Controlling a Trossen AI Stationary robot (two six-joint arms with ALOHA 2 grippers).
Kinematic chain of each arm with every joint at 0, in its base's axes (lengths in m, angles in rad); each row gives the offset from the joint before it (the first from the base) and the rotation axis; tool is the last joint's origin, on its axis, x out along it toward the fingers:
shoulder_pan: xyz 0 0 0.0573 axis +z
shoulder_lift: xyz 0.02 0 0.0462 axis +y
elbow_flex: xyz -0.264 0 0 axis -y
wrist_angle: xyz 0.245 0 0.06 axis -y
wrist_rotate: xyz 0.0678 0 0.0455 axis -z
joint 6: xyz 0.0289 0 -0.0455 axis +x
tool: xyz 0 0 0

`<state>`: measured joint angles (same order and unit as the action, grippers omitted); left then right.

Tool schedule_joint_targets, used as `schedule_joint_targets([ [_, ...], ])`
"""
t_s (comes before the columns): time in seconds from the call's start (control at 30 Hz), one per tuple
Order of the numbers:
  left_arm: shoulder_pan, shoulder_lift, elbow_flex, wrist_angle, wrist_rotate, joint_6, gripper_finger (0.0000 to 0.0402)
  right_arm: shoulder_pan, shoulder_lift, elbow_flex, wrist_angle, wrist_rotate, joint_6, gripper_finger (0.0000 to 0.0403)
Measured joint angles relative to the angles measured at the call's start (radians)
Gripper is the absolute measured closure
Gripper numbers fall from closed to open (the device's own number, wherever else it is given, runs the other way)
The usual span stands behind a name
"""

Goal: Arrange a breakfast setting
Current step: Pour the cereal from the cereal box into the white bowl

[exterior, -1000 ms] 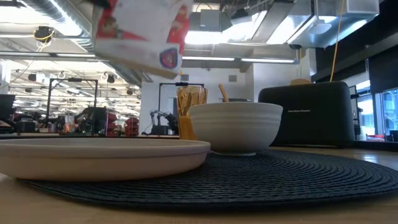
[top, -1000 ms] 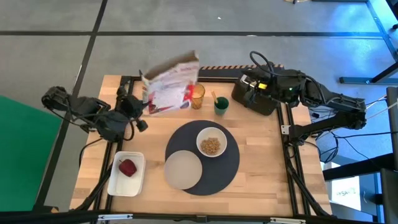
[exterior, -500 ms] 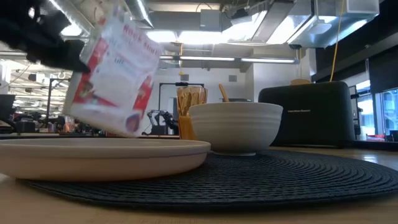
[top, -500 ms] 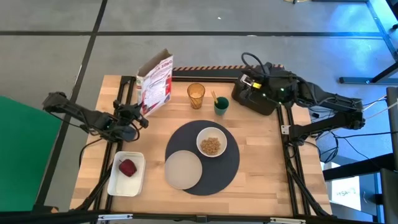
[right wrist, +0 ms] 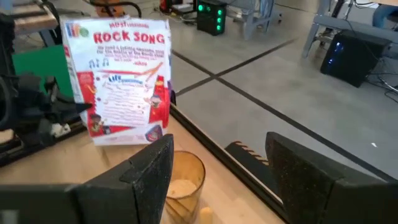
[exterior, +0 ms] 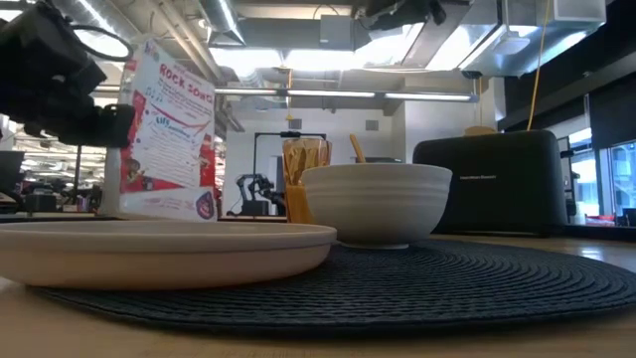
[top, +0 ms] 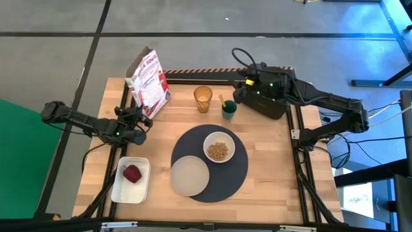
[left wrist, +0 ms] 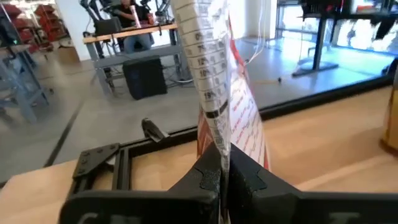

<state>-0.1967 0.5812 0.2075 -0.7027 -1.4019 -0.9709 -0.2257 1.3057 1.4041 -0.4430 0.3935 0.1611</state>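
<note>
Near edge of tabletop [top: 270, 193]: plate [top: 189, 175] on near-left part of mat [top: 235, 174], bowl [top: 219, 150] with cereal on mat's far-right part, laid as eating places. Left, off the mat: tray [top: 122, 190] with a red item, apart from the setting. Farther left: left tool [top: 140, 120] clamped on lower edge of cereal box [top: 149, 82], standing upright at far-left corner, likely being set clear. Far middle: tumbler [top: 203, 98], then green cup [top: 229, 110] holding spoon [top: 221, 102], just beyond the mat. Right tool [top: 239, 94] hovering just right of the cup, jaws wide, empty, probably for spoon or tumbler. Toaster [top: 273, 106] far right.
</note>
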Motion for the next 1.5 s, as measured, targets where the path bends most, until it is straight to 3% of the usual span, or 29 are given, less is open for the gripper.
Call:
schedule_joint_targets([
  [0.23,0.026,0.000,0.000,-0.001,0.056,0.038,0.0382,-0.019,-0.002,0.000,0.007,-0.039,0.002,0.0158],
  [0.6,0.029,0.001,0.042,0.032,0.202,0.075,0.0289,-0.017,-0.012,0.000,-0.035,-0.126,0.055,0.0157],
  [0.83,0.029,0.001,0.237,0.031,0.201,0.390,0.0253,-0.017,-0.118,0.000,-0.077,-0.122,0.140,0.0157],
  [1.1,0.029,0.001,0.475,0.030,0.133,0.624,0.0238,-0.017,-0.256,0.002,-0.254,0.001,0.178,0.0157],
  [1.3,0.029,0.005,0.632,0.037,0.122,0.790,0.0237,-0.017,-0.290,0.002,-0.436,0.016,0.237,0.0157],
  [1.5,0.029,0.044,0.780,0.042,0.125,0.954,0.0236,-0.017,-0.290,0.001,-0.446,0.016,0.234,0.0157],
])
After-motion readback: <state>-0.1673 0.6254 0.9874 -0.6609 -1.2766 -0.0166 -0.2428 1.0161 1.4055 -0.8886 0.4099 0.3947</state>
